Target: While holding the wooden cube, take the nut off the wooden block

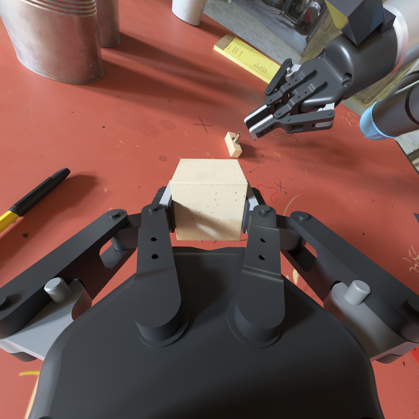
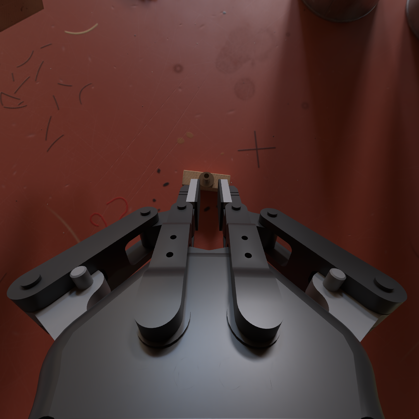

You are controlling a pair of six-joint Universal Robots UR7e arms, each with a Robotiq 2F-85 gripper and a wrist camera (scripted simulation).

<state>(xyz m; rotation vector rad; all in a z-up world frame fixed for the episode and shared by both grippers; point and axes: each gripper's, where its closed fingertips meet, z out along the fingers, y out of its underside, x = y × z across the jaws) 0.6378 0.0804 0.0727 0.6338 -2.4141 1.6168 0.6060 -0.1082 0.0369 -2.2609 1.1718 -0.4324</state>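
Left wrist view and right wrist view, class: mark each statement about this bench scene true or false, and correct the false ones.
1. The left end effector grips the wooden cube. True.
2. The right end effector is clamped on the nut. False: its fingers are parted and short of the nut.
3. The nut sits on a peg standing out of the small wooden block. True.
4. The black and yellow marker lies on the yellow notepad. False: it lies on the red table, far from the pad.
5. Metal cans stand on the table. True.
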